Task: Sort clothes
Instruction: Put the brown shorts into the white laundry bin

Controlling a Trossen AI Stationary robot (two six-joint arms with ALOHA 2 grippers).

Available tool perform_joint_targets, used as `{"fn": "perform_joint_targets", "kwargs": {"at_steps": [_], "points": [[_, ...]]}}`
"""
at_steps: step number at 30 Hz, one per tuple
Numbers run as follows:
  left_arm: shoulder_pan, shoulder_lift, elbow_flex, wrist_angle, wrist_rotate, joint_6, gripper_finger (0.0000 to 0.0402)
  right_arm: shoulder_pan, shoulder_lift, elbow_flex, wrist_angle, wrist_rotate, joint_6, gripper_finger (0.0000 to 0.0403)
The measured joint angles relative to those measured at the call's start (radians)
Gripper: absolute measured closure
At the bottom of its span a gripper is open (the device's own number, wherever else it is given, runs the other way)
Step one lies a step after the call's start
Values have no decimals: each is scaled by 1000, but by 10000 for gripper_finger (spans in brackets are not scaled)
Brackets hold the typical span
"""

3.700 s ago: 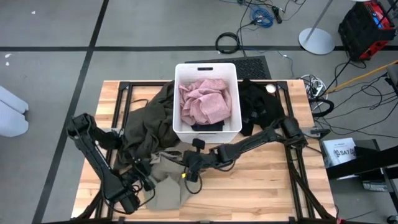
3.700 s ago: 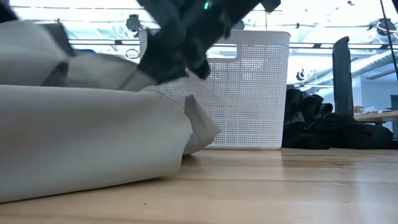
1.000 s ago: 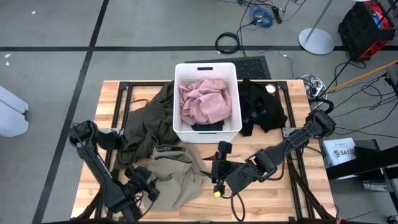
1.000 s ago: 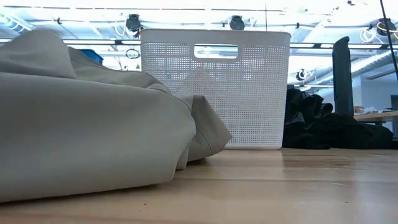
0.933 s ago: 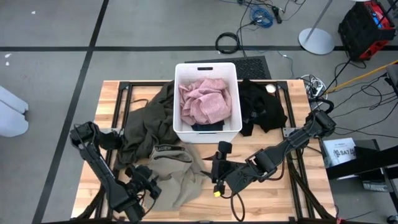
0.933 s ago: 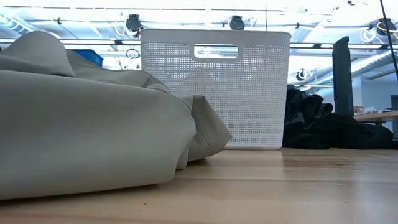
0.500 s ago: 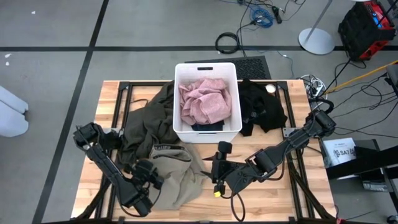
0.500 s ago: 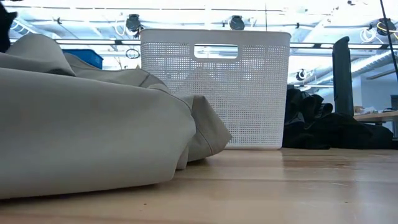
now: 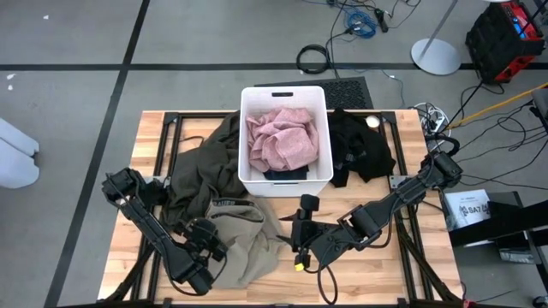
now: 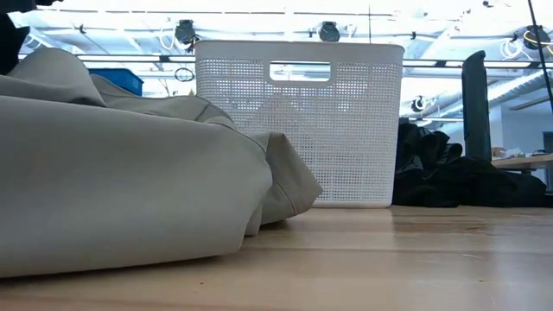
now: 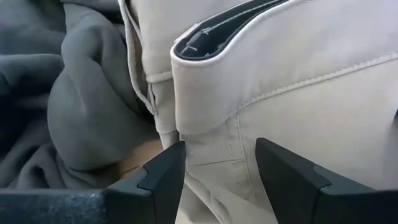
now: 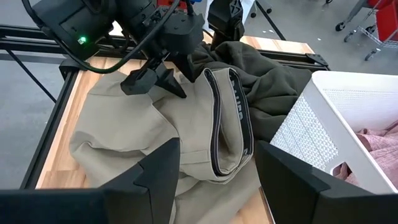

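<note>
Reaching into the tan pile near the worktop's front-left corner, the left claw (image 9: 208,250) has its fingers spread with a fold of the khaki garment (image 9: 248,239) rising between them; the left wrist view shows the fabric's seam standing in the gap, but the jaws are not yet pinched on it. That placement looks chosen to catch the waistband edge, which gives a firmer hold than flat cloth.

The right claw (image 9: 301,224) waits over the front middle of the worktop, fingers apart and holding nothing, pointed toward the same garment, perhaps ready to help lift it.

The bin (image 9: 253,94) stands at the back middle, holding the pink garment (image 9: 281,137) with a dark piece beneath it at the bin's near end. The olive garment (image 9: 205,162) sprawls along the bin's left side, partly under the khaki one, so the khaki has to come away first. The black clothes (image 9: 360,150) lie heaped against the bin's right side, near the back-right corner, apart from the others.
</note>
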Motion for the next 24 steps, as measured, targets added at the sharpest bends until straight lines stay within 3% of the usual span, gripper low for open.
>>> {"fn": "perform_joint_targets", "kwargs": {"at_steps": [7,14,24], "points": [[-1,4,1,49,-18,1,197,0,0,0,-5,0,0,209],[33,6,0,40,56,-1,190,0,0,0,-5,0,0,209],[69,6,0,-2,140,-29,103,0,0,0,-8,0,0,209]]}}
